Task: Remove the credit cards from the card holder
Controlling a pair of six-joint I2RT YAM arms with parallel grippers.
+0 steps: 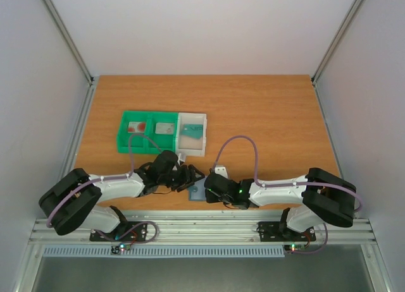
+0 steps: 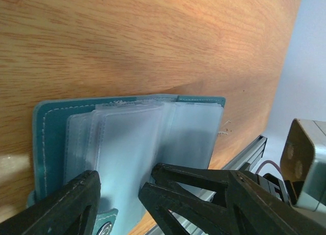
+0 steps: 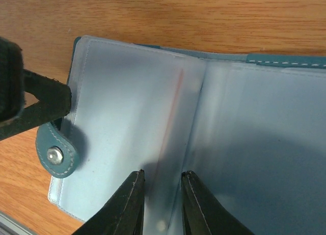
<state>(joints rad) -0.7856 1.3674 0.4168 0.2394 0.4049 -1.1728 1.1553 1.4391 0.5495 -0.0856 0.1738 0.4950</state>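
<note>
The card holder (image 1: 197, 193), a teal-blue wallet, lies open at the near table edge between my two grippers. Its clear inner sleeves (image 2: 132, 138) fan out. My left gripper (image 2: 119, 197) is open, its fingers astride the sleeves at the holder's edge. My right gripper (image 3: 163, 204) is slightly open, its tips resting on the sleeves on either side of the centre fold (image 3: 196, 113). A faint red line (image 3: 170, 118) shows through one sleeve; no card shows clearly inside. Credit cards lie in the trays: a pale one with a red mark (image 1: 136, 126), another (image 1: 166, 127) and a teal one (image 1: 192, 133).
A green compartment tray (image 1: 126, 143) and a white tray (image 1: 193, 150) stand side by side behind the grippers. The holder's snap tab (image 3: 56, 154) sticks out on its left. The metal rail (image 2: 244, 153) runs along the table's near edge beside the holder.
</note>
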